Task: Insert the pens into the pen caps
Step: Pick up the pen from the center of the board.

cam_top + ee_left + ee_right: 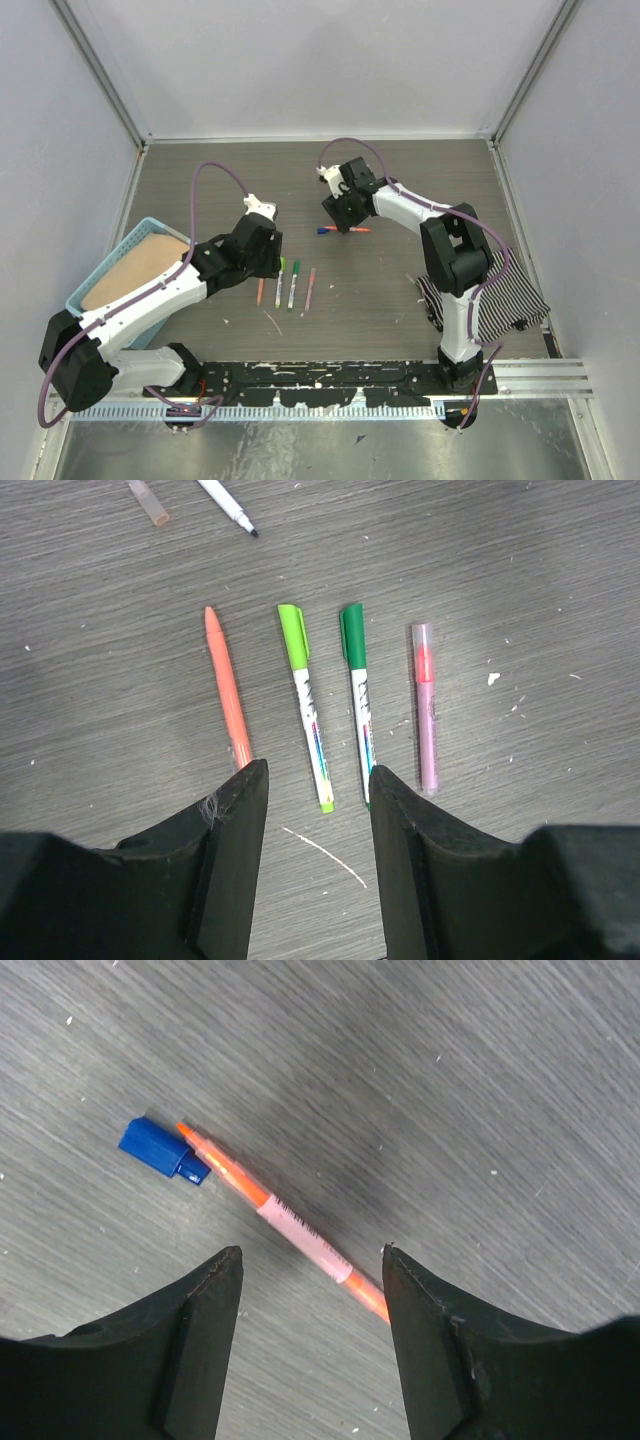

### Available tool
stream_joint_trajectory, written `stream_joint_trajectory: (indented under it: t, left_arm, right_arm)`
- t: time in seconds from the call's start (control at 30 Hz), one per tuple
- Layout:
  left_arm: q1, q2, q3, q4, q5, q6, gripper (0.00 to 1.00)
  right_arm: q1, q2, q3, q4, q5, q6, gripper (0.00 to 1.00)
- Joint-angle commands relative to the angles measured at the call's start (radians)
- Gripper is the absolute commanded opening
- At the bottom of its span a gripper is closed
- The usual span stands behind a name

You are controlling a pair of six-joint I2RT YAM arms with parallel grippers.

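Observation:
Four pens lie side by side in the left wrist view: an all-orange pen (228, 685), a white pen with a light green cap (307, 705), a white pen with a dark green cap (358, 695) and a pink pen (426, 705). My left gripper (318, 780) is open and empty, well above them. At the top edge lie a pale loose cap (148, 500) and an uncapped dark-tipped pen (228, 505). My right gripper (312, 1255) is open over an orange pen with a pink label (285, 1220). Its tip lies beside a blue cap (160, 1148).
A blue basket (110, 275) holding a tan board stands at the left beside the left arm. A striped cloth (500, 300) lies at the right by the right arm's base. The row of pens (290, 286) lies mid-table.

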Motion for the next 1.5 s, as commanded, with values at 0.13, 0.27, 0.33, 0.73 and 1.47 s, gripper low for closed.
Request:
stream_joint_trajectory:
  t: [0.13,0.27,0.33,0.73,1.47]
  left_arm:
    - [0.014,0.021,0.020,0.005,0.006,0.011,0.52]
    - [0.018,0.023,0.022,0.003,0.008,0.012,0.51]
    - [0.019,0.023,0.019,0.003,0.008,0.013,0.51]
    - [0.026,0.026,0.014,0.010,0.015,0.011,0.51]
    - [0.031,-0.122,-0.092,0.130,0.112,-0.090,0.54]
  right_arm:
    - [-0.006,0.053,0.082,-0.019,-0.037,-0.050,0.60]
    - [-0.008,0.071,0.090,-0.019,-0.025,-0.052,0.57]
    - [-0.008,0.082,0.096,-0.025,-0.013,-0.054,0.55]
    - [-0.012,0.083,0.079,-0.027,0.022,-0.025,0.35]
    - [-0.016,-0.228,-0.248,0.104,0.122,0.412,0.13]
